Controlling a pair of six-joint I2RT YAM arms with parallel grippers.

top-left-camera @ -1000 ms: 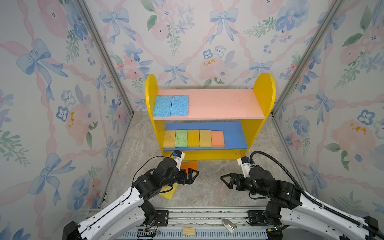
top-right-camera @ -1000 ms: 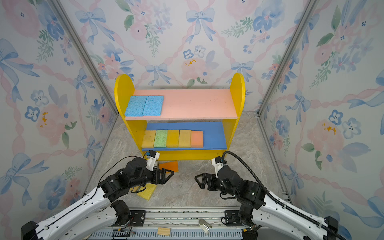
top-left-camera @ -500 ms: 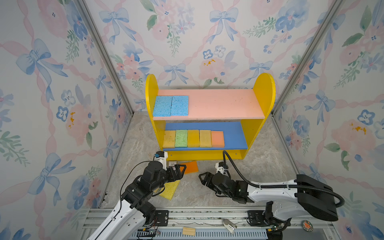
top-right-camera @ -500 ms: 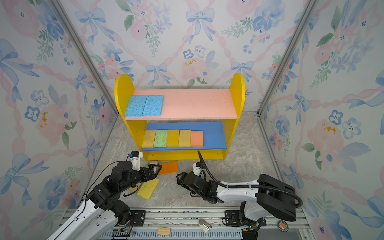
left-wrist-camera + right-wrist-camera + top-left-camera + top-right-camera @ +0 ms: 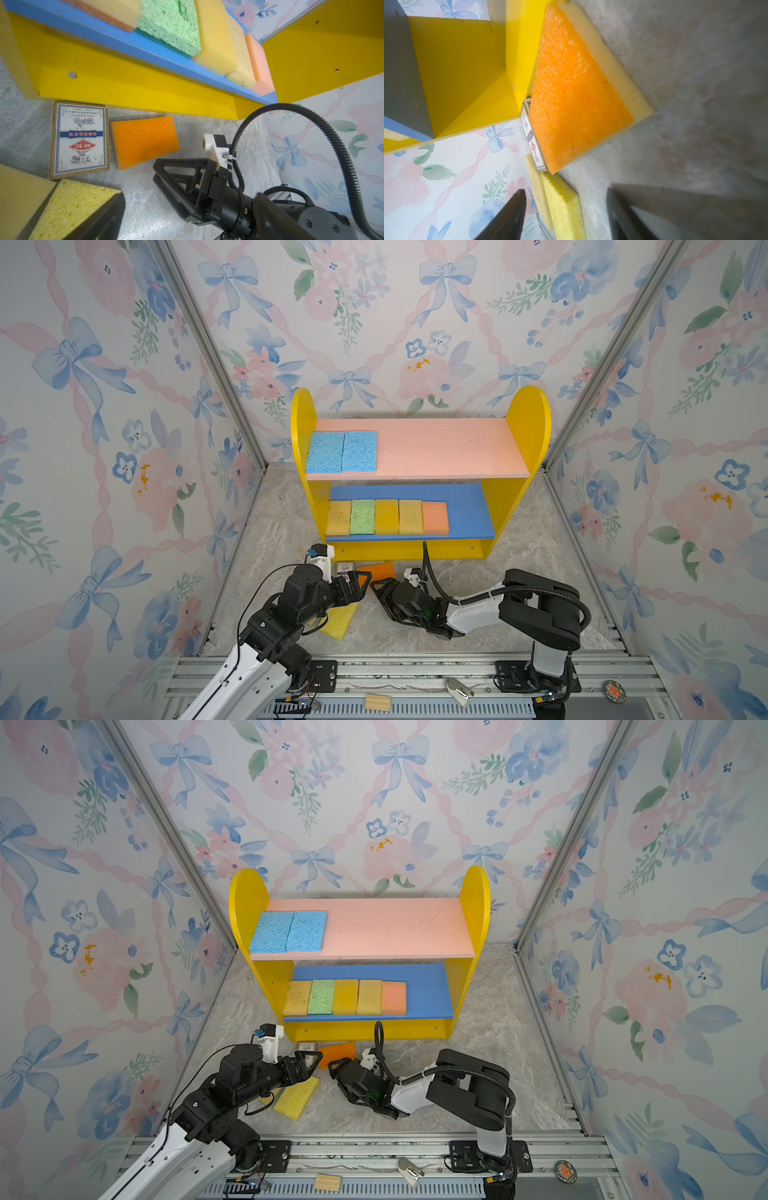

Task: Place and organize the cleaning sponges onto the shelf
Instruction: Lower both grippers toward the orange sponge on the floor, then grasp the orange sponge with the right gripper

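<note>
Hovering low over the marble counter [image 5: 528,556], the right end effector [image 5: 376,585] is pointing its parted, empty jaws at an orange sponge [image 5: 381,570] lying just in front of the shelf [image 5: 528,427], beside a card box [image 5: 80,139]. The left end effector [image 5: 358,587] is hanging spread wide, gripping nothing, near a yellow sponge [image 5: 341,619]. 2 blue sponges [image 5: 341,452] are sitting on the pink board, and a row of 5 sponges [image 5: 386,516] on the blue board.

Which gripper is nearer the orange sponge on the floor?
Right. The right gripper sits just short of a corner of the orange sponge. The left gripper hangs off to its side, by the card box, over the yellow sponge.
</note>
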